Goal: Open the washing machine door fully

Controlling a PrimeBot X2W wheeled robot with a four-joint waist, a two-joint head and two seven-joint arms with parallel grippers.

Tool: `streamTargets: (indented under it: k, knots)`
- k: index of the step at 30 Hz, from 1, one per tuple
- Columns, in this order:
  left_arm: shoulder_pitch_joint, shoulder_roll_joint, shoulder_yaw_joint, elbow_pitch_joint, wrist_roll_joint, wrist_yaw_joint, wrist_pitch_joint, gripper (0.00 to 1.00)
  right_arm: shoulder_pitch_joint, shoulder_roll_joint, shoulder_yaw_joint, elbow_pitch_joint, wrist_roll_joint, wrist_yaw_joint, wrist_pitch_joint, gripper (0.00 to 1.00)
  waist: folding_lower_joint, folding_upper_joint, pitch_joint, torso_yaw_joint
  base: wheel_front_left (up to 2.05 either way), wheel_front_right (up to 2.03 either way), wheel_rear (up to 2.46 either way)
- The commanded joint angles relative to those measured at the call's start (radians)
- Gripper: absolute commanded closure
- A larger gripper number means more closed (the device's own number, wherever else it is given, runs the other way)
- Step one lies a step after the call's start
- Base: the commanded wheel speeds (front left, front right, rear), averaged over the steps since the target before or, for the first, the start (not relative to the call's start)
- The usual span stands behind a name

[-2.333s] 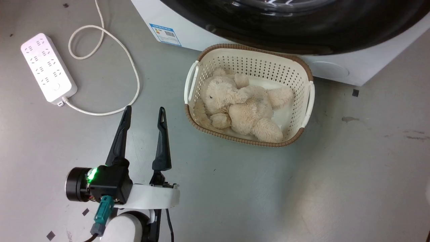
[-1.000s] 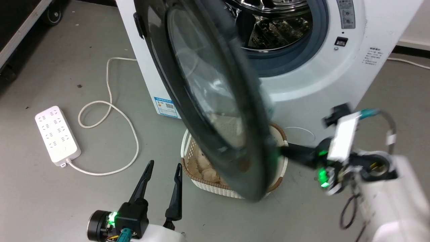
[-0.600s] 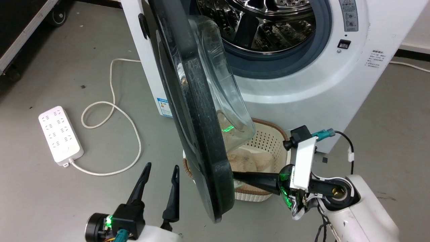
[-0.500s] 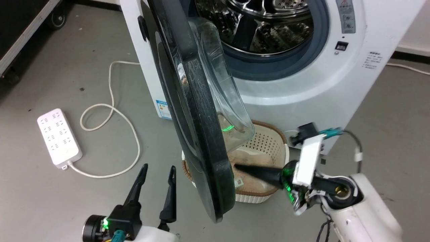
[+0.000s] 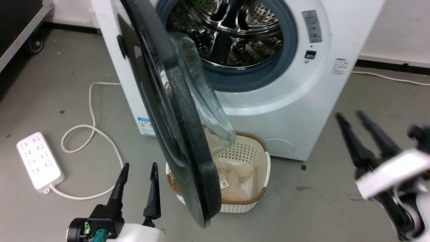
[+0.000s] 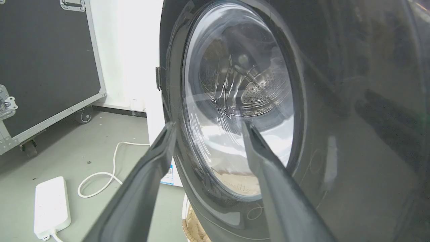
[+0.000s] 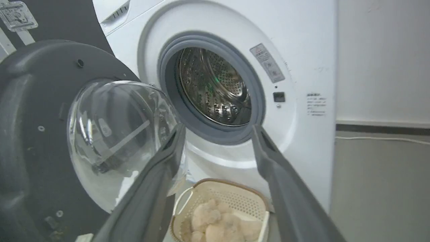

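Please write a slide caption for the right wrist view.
Open right gripper before the swung-out washing machine door, drum and basket.

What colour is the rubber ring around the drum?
The rubber ring is grey-blue, best seen in the head view.

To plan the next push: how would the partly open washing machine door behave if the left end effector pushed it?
The washing machine door looks thick and rigid, so it probably swings as one piece. Its glossy face may be slippery. The glass bowl may be fragile.
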Motion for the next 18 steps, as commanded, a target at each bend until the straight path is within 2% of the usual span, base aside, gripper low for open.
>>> streamTargets:
  k: [1, 5, 9, 13, 18]
  knots:
    - [0.019, 0.001, 0.008, -0.001, -0.004, -0.004, -0.006, 0.0, 0.041, -0.012, -0.015, -0.007, -0.072, 0.001, -0.067, 0.0, 0.0, 0.0, -0.011, -0.014, 0.0, 0.0, 0.0]
    - [0.034, 0.001, 0.021, 0.004, -0.006, -0.016, -0.006, 0.0, 0.142, 0.04, -0.12, -0.017, -0.315, 0.001, -0.242, 0.0, 0.0, 0.0, -0.026, -0.034, 0.0, 0.0, 0.0]
    - [0.052, 0.001, 0.036, 0.008, -0.007, -0.029, -0.006, 0.0, 0.251, 0.16, -0.208, -0.062, -0.495, 0.001, -0.285, 0.0, 0.0, 0.0, -0.033, -0.054, 0.0, 0.0, 0.0]
    - [0.064, 0.001, 0.05, 0.009, -0.005, -0.035, -0.006, 0.0, 0.347, 0.255, -0.245, -0.093, -0.605, 0.001, -0.299, 0.0, 0.0, 0.0, -0.031, -0.069, 0.0, 0.0, 0.0]
    - [0.071, 0.001, 0.067, 0.015, 0.0, -0.043, -0.006, 0.0, 0.412, 0.286, -0.239, -0.089, -0.664, 0.001, -0.309, 0.0, 0.0, 0.0, -0.026, -0.08, 0.0, 0.0, 0.0]
